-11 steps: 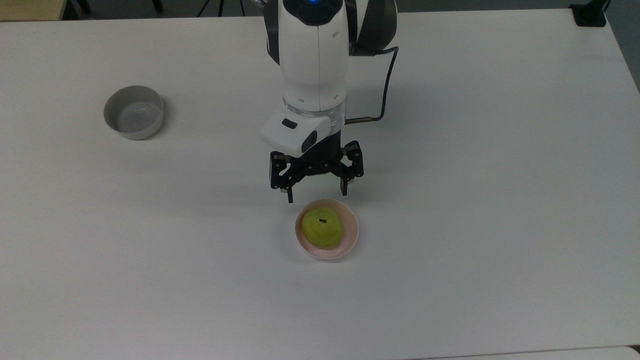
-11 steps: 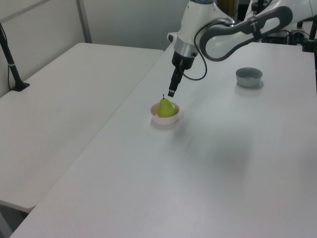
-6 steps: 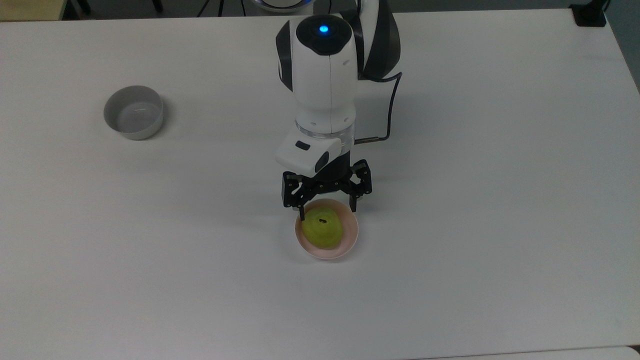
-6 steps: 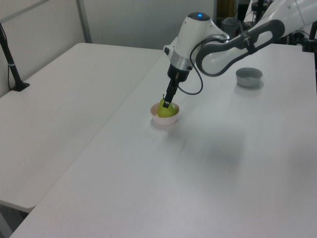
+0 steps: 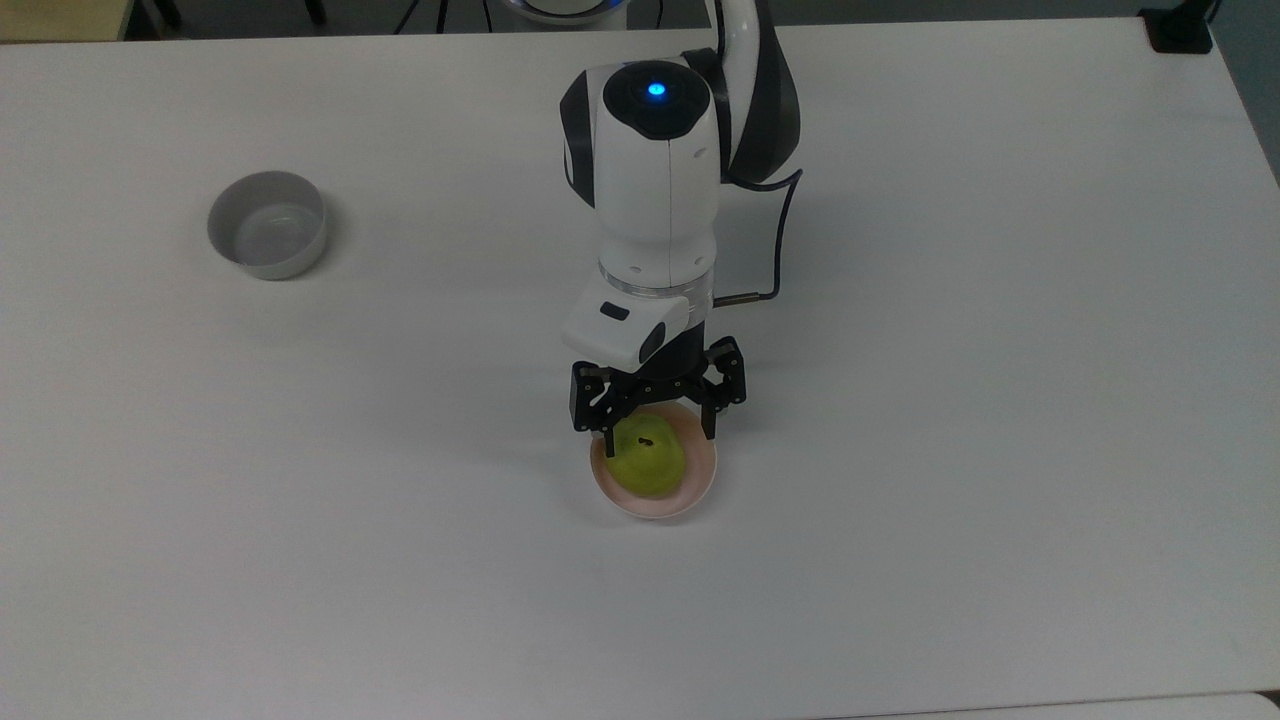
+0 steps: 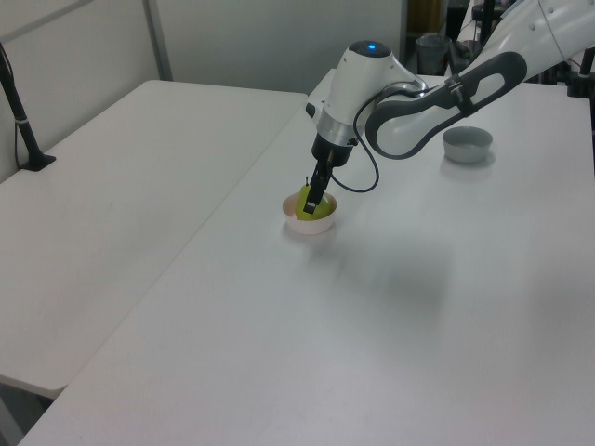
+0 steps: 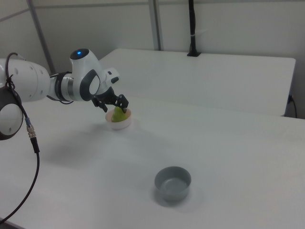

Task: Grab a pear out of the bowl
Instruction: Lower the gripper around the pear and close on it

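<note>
A yellow-green pear (image 5: pixel 648 463) (image 6: pixel 307 198) (image 7: pixel 119 114) with a short dark stem sits upright in the pale pink bowl (image 5: pixel 694 486) (image 6: pixel 307 224) (image 7: pixel 119 125) near the middle of the white table. My gripper (image 5: pixel 658 436) (image 6: pixel 313 203) (image 7: pixel 116 108) hangs directly over the bowl, open, with one black finger on each side of the pear's upper part. The fingers stand a little apart from the fruit and do not clamp it.
A grey-white straight-sided bowl (image 5: pixel 267 238) (image 6: pixel 467 144) (image 7: pixel 173 183) stands apart at the top view's left. A black cable (image 5: pixel 775 240) loops off the wrist. A second white table (image 6: pixel 121 195) adjoins along a seam. A black post (image 6: pixel 20 121) stands on it.
The arm has come forward and down over the bowl. The open fingers, earlier short of the bowl's far rim, now straddle the top of the pear.
</note>
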`<state>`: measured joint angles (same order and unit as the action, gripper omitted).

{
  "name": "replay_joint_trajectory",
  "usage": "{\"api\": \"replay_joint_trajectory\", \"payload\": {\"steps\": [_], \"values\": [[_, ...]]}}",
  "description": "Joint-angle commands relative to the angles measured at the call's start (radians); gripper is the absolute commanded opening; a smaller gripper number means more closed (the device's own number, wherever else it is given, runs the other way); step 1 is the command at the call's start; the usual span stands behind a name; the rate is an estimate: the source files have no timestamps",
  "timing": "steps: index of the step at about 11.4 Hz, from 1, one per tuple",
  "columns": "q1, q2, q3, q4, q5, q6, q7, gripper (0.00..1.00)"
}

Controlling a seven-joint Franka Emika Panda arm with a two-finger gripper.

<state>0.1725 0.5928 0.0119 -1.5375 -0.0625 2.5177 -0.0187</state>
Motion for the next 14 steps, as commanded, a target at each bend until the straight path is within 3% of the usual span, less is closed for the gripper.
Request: {"api": "replay_joint_trajectory", "payload": {"steps": [1,8,10,11,13,14], "values": [[0.009,0.015,-0.010,-0.007,-0.040,0.055,0.019,1.00],[0.005,0.027,-0.016,-0.007,-0.071,0.055,0.019,0.86],[0.004,0.027,-0.016,-0.007,-0.071,0.055,0.019,0.71],[0.004,0.027,-0.016,-0.007,-0.069,0.055,0.019,0.69],[0.002,0.027,-0.016,-0.007,-0.071,0.055,0.019,0.52],[0.002,0.027,-0.016,-0.007,-0.071,0.055,0.019,0.50]]}}
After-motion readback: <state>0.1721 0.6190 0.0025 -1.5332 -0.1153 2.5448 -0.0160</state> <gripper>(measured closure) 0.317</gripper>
